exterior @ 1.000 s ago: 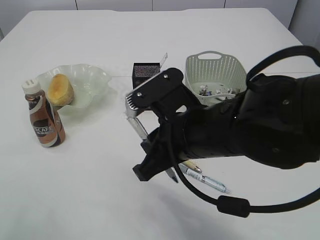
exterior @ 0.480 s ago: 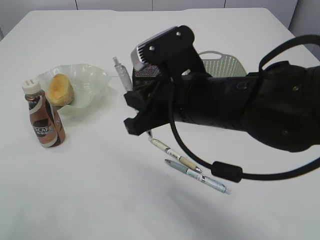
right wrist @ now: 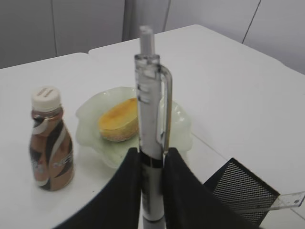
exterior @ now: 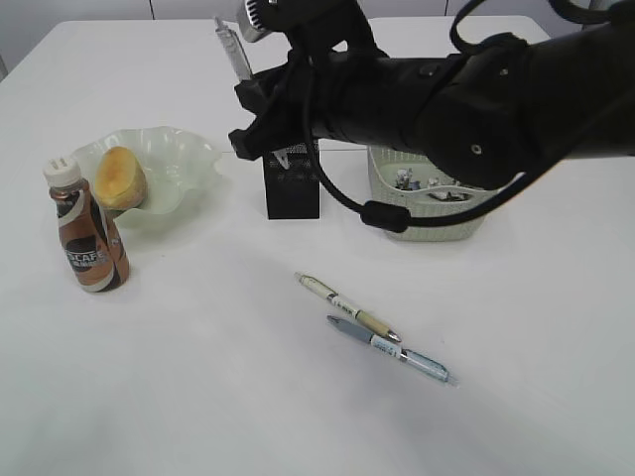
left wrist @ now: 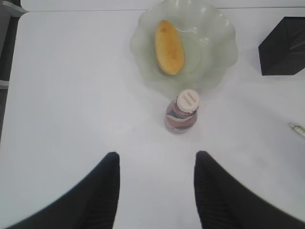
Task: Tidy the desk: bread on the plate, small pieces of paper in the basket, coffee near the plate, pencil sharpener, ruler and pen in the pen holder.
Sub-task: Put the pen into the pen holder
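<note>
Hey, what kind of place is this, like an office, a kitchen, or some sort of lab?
Probably a robot test setup staged as an office desk. A plain white desk holds pens, a black mesh pen holder and a snack: bread on a plate beside bottled coffee.

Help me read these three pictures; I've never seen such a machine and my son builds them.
It is a robot with two black arms working over a white desk. One picture is from a camera in front; the others ride on each wrist. The right arm's jaws pinch a clear pen, upright, above a black mesh pen holder. The left jaws are open and empty. A bun lies on a green plate, a coffee bottle beside it. Two pens lie loose; a basket holds scraps.
</note>
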